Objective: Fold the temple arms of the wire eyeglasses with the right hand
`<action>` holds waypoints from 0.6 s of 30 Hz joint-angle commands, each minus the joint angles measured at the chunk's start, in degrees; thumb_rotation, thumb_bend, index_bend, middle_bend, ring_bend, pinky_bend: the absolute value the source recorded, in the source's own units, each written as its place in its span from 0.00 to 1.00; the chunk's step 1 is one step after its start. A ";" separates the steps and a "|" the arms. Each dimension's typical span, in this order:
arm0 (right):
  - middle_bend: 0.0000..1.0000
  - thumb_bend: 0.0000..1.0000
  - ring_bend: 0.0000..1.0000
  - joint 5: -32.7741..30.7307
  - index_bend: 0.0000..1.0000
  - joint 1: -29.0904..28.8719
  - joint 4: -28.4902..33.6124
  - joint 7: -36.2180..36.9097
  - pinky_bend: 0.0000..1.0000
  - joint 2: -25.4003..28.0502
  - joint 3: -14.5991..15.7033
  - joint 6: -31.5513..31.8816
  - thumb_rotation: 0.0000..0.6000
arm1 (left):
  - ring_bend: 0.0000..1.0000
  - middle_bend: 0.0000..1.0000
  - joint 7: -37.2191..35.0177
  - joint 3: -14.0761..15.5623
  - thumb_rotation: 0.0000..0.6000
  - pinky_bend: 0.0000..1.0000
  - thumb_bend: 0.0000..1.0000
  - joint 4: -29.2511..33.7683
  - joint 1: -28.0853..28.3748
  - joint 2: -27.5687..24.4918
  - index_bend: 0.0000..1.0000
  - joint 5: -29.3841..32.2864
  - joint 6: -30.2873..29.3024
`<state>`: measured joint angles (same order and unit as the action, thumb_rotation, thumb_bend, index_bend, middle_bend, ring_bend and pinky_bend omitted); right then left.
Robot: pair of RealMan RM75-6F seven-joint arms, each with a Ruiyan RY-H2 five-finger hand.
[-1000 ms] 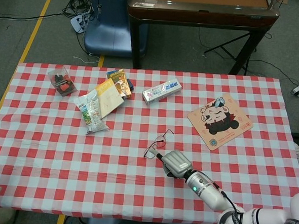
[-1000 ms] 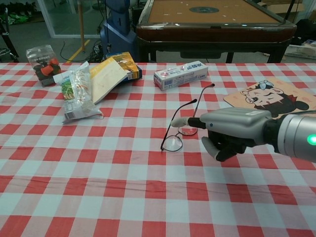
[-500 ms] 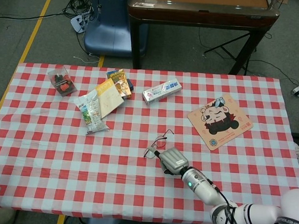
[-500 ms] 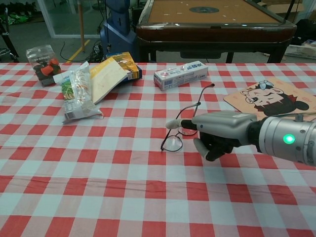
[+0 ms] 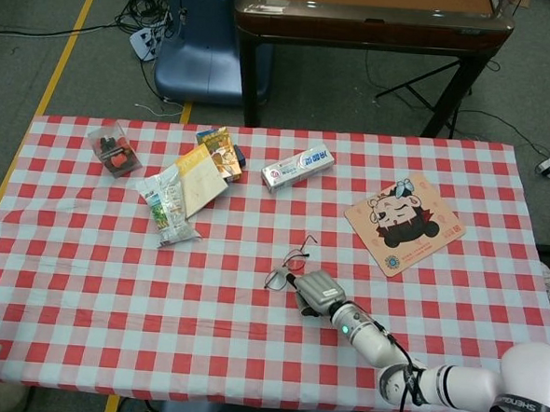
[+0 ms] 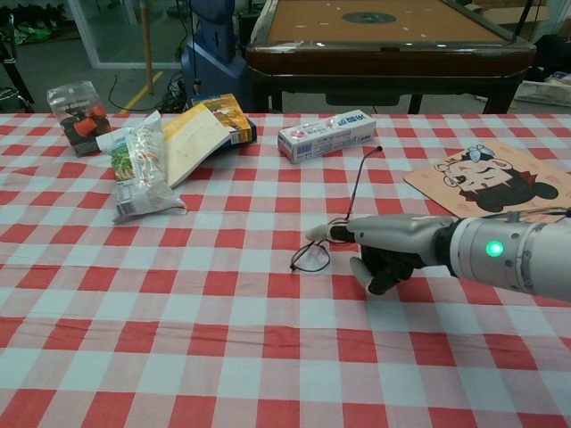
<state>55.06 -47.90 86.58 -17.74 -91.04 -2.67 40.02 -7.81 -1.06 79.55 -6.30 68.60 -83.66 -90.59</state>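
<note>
One pair of wire eyeglasses (image 6: 323,242) is seen near the middle of the bench (image 5: 83,297), slightly toward the robot, with one temple arm (image 6: 357,178) raised steeply above the cloth. The frame is touched by the right robot hand (image 6: 379,245), whose extended fingertip (image 6: 317,234) is laid on the glasses while the other fingers are curled underneath; whether the frame is actually pinched cannot be told. The left robot hand is only just seen, at the lower left edge of the head view.

A red-and-white checked cloth is spread over the whole bench. Beyond the glasses a toothpaste box (image 5: 298,167) is laid, and well to their right a cartoon mouse pad (image 5: 404,222). Further left a snack bag (image 5: 167,207), an open booklet (image 5: 203,178) and a clear box of red items (image 5: 113,150) are grouped. Behind the bench, on grey floor, a dark wooden table (image 5: 370,20), a blue chair (image 5: 197,42), loose cables (image 5: 142,16) and a yellow floor line (image 5: 65,58) are visible.
</note>
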 commanded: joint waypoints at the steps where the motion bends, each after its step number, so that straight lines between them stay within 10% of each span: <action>1: 1.00 0.78 1.00 0.36 0.00 0.22 0.80 -0.40 1.00 0.24 0.38 1.00 1.00 | 0.00 0.00 -0.05 0.03 1.00 0.00 0.16 -0.01 -0.03 -0.01 0.00 0.01 0.02; 18: 1.00 0.78 1.00 23.17 0.00 15.15 17.68 5.95 1.00 17.69 3.75 27.48 1.00 | 0.00 0.00 1.01 0.00 1.00 0.00 0.16 1.60 0.56 -0.28 0.00 -1.22 -0.32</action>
<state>76.17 -35.44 102.53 -12.43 -75.93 0.20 64.38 -6.83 -1.07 81.11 -5.76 68.34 -84.84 -90.91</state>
